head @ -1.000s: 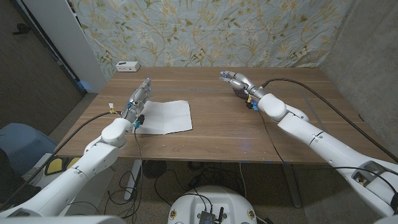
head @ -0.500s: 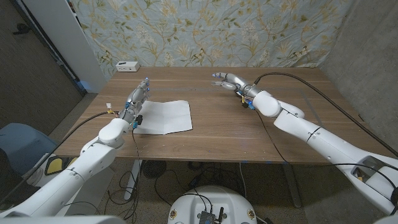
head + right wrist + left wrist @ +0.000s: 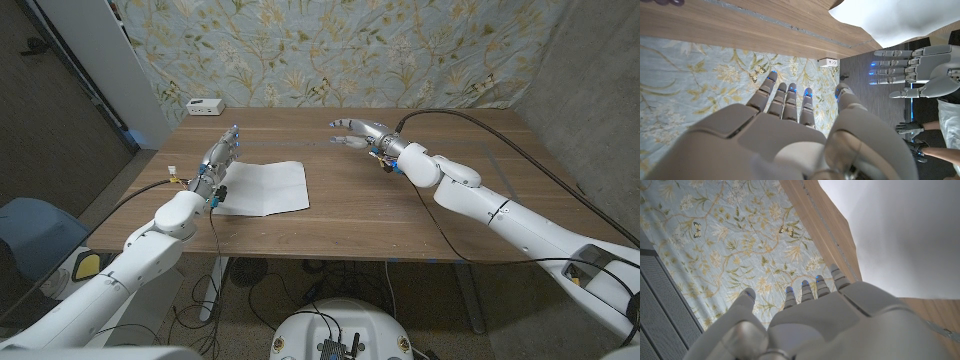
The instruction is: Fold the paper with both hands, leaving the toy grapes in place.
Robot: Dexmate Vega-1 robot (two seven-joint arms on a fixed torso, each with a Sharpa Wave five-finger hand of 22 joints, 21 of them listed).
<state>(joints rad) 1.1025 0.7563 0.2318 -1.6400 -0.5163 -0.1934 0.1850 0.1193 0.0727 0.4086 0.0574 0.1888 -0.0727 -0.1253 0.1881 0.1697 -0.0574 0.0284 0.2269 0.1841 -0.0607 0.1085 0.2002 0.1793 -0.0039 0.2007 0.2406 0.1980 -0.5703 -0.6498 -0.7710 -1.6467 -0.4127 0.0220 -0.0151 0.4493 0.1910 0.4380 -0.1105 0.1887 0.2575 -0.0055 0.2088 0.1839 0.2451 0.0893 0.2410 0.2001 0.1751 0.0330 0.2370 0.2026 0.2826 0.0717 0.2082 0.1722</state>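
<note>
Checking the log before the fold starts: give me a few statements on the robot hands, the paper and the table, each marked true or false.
1. The paper lies unfolded on the table. True.
2. The right robot hand holds the paper's edge. False: it hangs open above bare wood, well apart from the paper.
3. The left robot hand is at the paper's left edge, fingers straight and holding nothing. True.
4. A small white box sits at the table's far left corner. True.
5. The white box rests on the paper. False: it stands on bare wood, well behind the paper.
</note>
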